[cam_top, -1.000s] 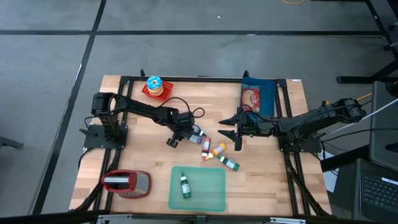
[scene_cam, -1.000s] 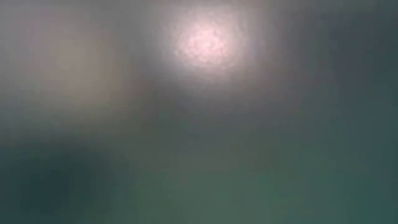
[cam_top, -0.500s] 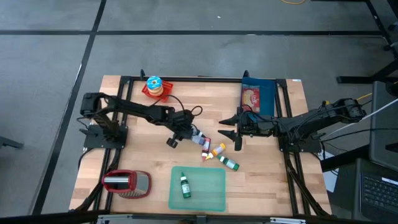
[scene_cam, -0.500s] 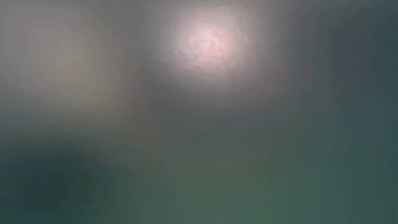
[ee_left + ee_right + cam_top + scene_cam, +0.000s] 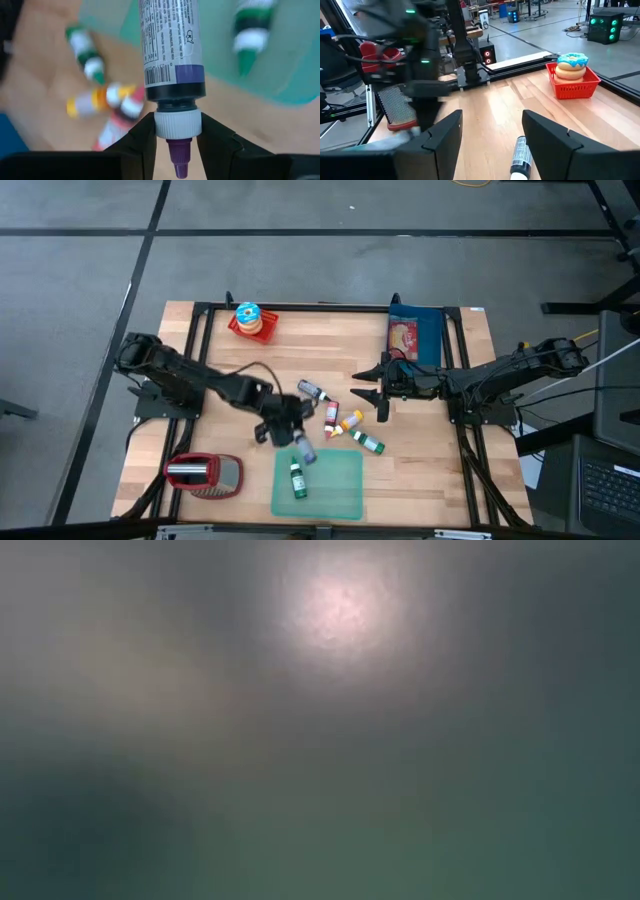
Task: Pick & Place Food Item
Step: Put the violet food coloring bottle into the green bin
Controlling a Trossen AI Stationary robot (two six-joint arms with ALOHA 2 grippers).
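I've got the purple-capped bottle (image 5: 170, 60) pinched at its neck in my left gripper (image 5: 292, 430), angled down beside the green mat (image 5: 335, 485) edge.

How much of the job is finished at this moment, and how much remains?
Done: one green bottle lies on the green mat.
In hand: the left gripper holds the purple bottle by its white cap, at the mat's edge.
Left: about four bottles lie on the table. The right gripper waits open beside them.
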